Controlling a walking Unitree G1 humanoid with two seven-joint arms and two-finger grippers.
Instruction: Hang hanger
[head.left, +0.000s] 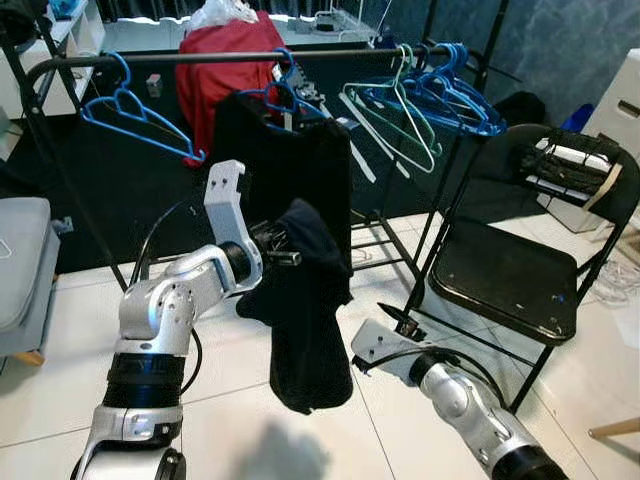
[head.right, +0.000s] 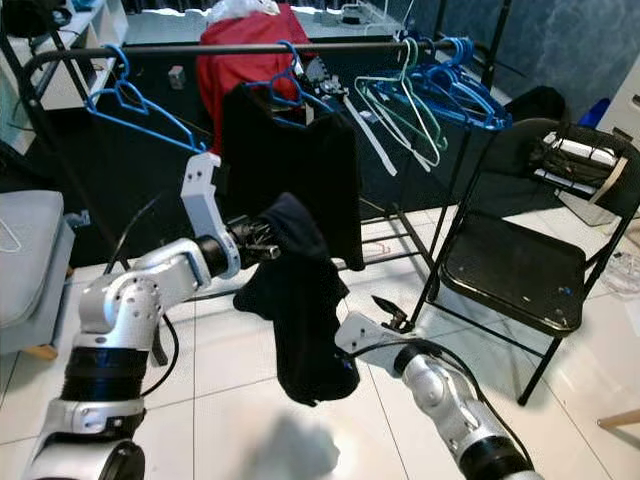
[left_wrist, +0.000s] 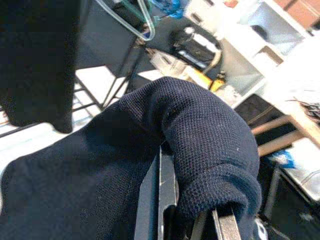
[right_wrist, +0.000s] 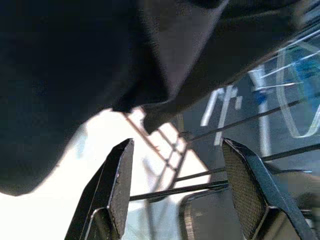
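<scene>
One dark garment (head.left: 305, 320) hangs pinched in the left tool (head.left: 285, 245) below the rail (head.left: 200, 57), while the right tool (right_wrist: 175, 190) is spread beside it.

No text, label, brand, number or sign can be read in any of the views. Nothing legible is borne by the dark garment (head.left: 300, 300), the hangers (head.left: 440, 90), the folding chair (head.left: 510, 275) or the silver arms; any marks on the far shelves are too small and blurred to be made out.
</scene>
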